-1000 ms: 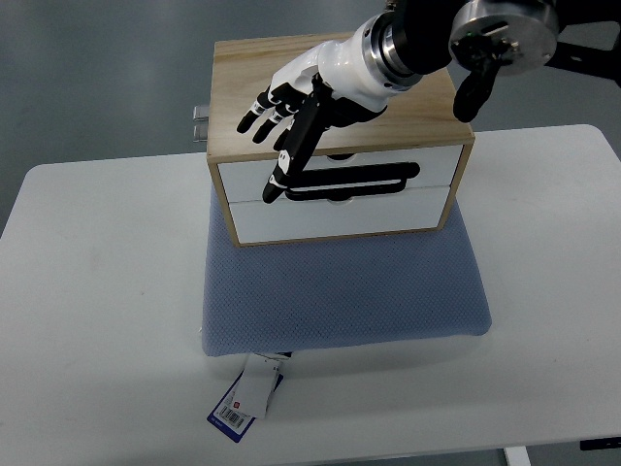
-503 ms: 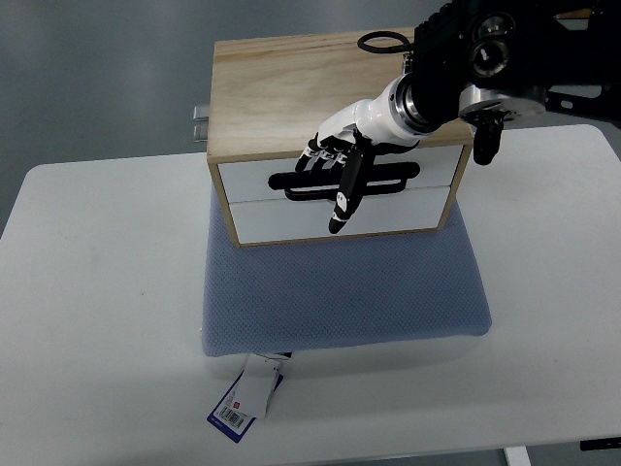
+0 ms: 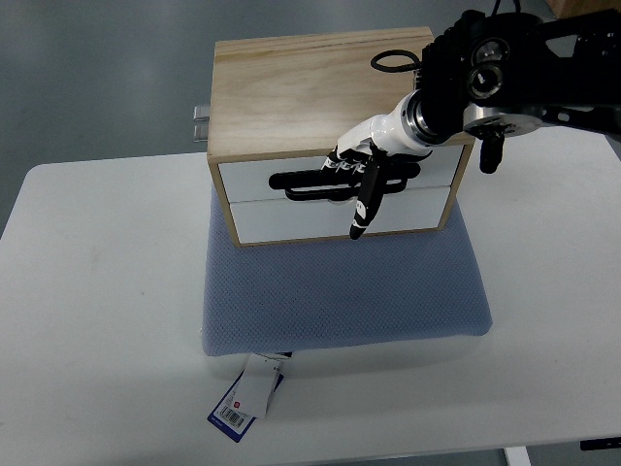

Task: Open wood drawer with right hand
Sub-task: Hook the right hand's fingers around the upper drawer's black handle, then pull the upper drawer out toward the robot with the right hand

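A light wood drawer box with two white drawer fronts stands on a blue-grey cushion. The upper front has a long black handle slot. My right hand, white with black fingers, comes in from the upper right and hangs in front of the upper drawer front. Its fingers curl at the black handle near the middle, and the thumb points down over the lower drawer front. Both drawers look closed. My left arm does not show.
The cushion lies on a white table. A white and blue tag sticks out from under the cushion's front edge. A small metal fitting shows at the box's back left. Grey floor lies beyond the table.
My right hand came down from the box top to the drawer fronts and shifted right along the handle. Its fingers went from stretched out to curled at the handle.
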Controlling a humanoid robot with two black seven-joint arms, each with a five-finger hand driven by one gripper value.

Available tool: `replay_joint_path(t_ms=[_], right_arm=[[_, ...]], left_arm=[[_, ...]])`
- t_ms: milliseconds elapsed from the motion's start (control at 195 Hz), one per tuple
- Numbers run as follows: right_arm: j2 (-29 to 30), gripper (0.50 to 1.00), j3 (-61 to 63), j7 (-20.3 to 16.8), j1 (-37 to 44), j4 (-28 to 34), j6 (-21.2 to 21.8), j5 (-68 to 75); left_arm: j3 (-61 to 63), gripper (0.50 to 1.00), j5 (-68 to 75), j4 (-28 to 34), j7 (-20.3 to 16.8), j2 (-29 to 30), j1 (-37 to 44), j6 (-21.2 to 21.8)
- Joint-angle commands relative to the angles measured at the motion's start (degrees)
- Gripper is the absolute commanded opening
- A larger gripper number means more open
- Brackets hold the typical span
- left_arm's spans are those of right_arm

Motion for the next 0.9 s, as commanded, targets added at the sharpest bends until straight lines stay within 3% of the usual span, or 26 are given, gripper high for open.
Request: replay_joint_path(t_ms=[0, 144, 441, 897], right_arm=[[0.4, 0.94, 0.0, 0.0, -1.6, -0.8, 0.0, -1.4], [0.2, 0.942, 0.1, 0.0, -2.8, -1.1, 1.0, -1.8], [-1.3, 0.94, 1.0, 0.0, -1.8, 0.5, 13.4, -0.4], [-4.1, 0.94, 2.5, 0.0, 0.6, 6.0, 21.1, 3.2]], left_arm=[[0.0, 1.0, 0.0, 0.1, 0.0, 0.0, 0.0, 0.1], [0.0, 1.0, -0.1, 0.3, 0.0, 0.0, 0.0, 0.1], [0.0, 1.0, -0.1, 0.3, 0.0, 0.0, 0.0, 0.1], [-0.1, 1.0, -0.1, 1.1, 0.0, 0.0, 0.0, 0.1]])
